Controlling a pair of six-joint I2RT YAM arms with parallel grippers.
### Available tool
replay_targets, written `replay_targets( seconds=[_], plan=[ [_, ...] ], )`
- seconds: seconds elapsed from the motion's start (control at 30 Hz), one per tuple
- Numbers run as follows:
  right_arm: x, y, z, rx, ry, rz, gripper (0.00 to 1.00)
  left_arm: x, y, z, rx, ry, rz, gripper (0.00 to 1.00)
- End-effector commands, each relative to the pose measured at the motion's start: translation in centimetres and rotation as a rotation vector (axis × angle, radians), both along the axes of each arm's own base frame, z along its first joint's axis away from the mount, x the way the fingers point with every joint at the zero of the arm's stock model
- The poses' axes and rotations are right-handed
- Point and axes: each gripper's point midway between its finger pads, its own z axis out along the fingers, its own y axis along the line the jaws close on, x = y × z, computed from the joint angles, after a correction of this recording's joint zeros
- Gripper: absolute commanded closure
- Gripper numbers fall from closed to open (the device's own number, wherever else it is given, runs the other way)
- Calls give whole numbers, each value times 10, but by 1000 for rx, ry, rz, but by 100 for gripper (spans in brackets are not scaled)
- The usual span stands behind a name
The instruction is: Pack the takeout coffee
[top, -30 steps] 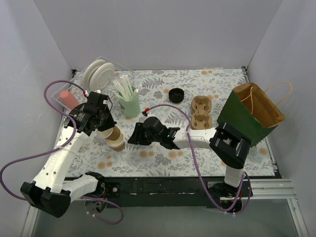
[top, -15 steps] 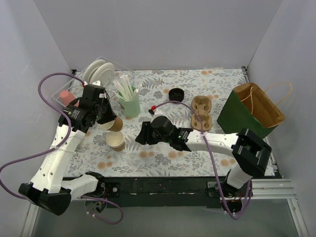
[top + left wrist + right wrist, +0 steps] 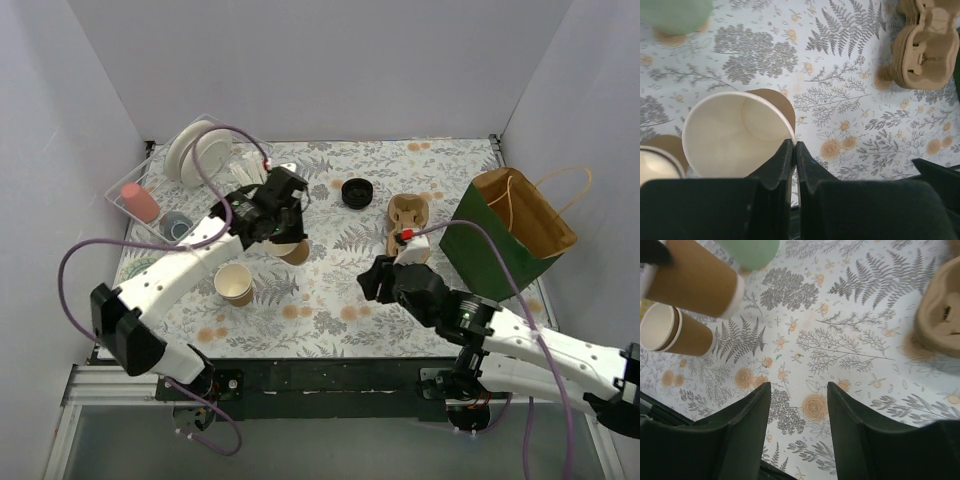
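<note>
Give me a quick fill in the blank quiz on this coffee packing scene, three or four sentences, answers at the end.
The left hand is shut on the ____ of an open-topped kraft paper cup. The right hand is ____ and holds nothing. Near the cup carrier lies a round black ____. The paper bag stands on the robot's ____ side.
Missing words: rim, open, lid, right.

The cup [image 3: 294, 251] is kraft-brown outside, white inside; lid [image 3: 356, 191] black, bag [image 3: 488, 246] dark green, tablecloth [image 3: 330, 290] floral.
</note>
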Motion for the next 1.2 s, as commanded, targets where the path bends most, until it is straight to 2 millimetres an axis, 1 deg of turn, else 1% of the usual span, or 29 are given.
replay_targets(
  seconds=[0.0, 0.03, 0.07, 0.1, 0.13, 0.17, 0.2, 0.23, 0.27, 0.37, 0.5, 0.57, 0.63, 0.67, 0.7, 0.73, 0.77, 0.8, 0.83, 0.87, 0.9, 0.93, 0.97, 1.0, 1.03, 1.07, 1.1, 1.17],
  plan=[
    [2, -56, 22, 15, -113, -139, 43, 12, -48, -6, 21, -61, -14, 100],
    [0, -62, 26, 24, -120, -140, 42, 17, -59, -20, 51, -43, -18, 100],
    [-2, -67, 31, 42, -132, -146, 41, 13, -70, -27, 62, -29, -41, 100],
    [-4, -74, 43, 84, -162, -152, 41, 11, -75, -34, 76, -16, -46, 100],
    [-6, -78, 48, 97, -172, -152, 41, 9, -79, -42, 96, 0, -46, 100],
    [-7, -83, 50, 95, -175, -159, 41, 4, -85, -56, 123, 17, -47, 100],
    [-8, -90, 62, 126, -194, -178, 41, 1, -87, -64, 132, 27, -50, 100],
    [-8, -93, 66, 131, -199, -186, 41, 1, -91, -68, 128, 30, -53, 100],
    [-9, -97, 67, 124, -200, -191, 41, -5, -93, -80, 136, 52, -61, 100],
    [-10, -102, 80, 130, -224, -189, 40, -7, -101, -89, 115, 55, -78, 100],
    [-10, -100, 83, 117, -222, -181, 39, -13, -103, -103, 118, 76, -82, 100],
    [-10, -99, 84, 121, -223, -179, 39, -15, -104, -106, 116, 84, -83, 90],
    [-9, -96, 84, 123, -222, -172, 39, -18, -102, -111, 120, 99, -88, 87],
    [-10, -96, 85, 127, -222, -169, 39, -19, -102, -112, 120, 102, -90, 84],
    [-10, -94, 85, 130, -221, -164, 39, -20, -101, -112, 121, 103, -92, 80],
    [-10, -94, 84, 128, -220, -162, 39, -21, -101, -110, 116, 105, -96, 74],
    [-10, -93, 84, 127, -220, -162, 39, -22, -102, -107, 109, 105, -98, 61],
    [-10, -93, 85, 129, -219, -161, 39, -23, -102, -103, 101, 106, -100, 58],
    [-10, -92, 85, 128, -218, -159, 39, -24, -105, -96, 81, 106, -110, 55],
    [-9, -92, 84, 124, -218, -158, 39, -25, -108, -84, 51, 92, -116, 51],
    [-9, -92, 85, 123, -218, -160, 39, -25, -109, -74, 29, 83, -122, 45],
    [-9, -91, 85, 121, -218, -158, 39, -25, -113, -61, -2, 66, -129, 45],
    [-9, -91, 85, 121, -221, -159, 39, -25, -112, -45, -28, 41, -129, 45],
    [-8, -90, 84, 118, -219, -157, 39, -24, -109, -38, -31, 27, -121, 46],
    [-8, -89, 85, 118, -221, -153, 39, -24, -101, -35, -14, 21, -102, 48],
    [-8, -89, 85, 121, -221, -152, 39, -19, -91, -27, 8, -18, -64, 49],
    [-9, -87, 85, 120, -219, -144, 39, -18, -84, -27, 31, -27, -48, 51],
    [-9, -86, 84, 117, -217, -138, 38, -18, -60, -37, 103, -24, 9, 58]
  ],
)
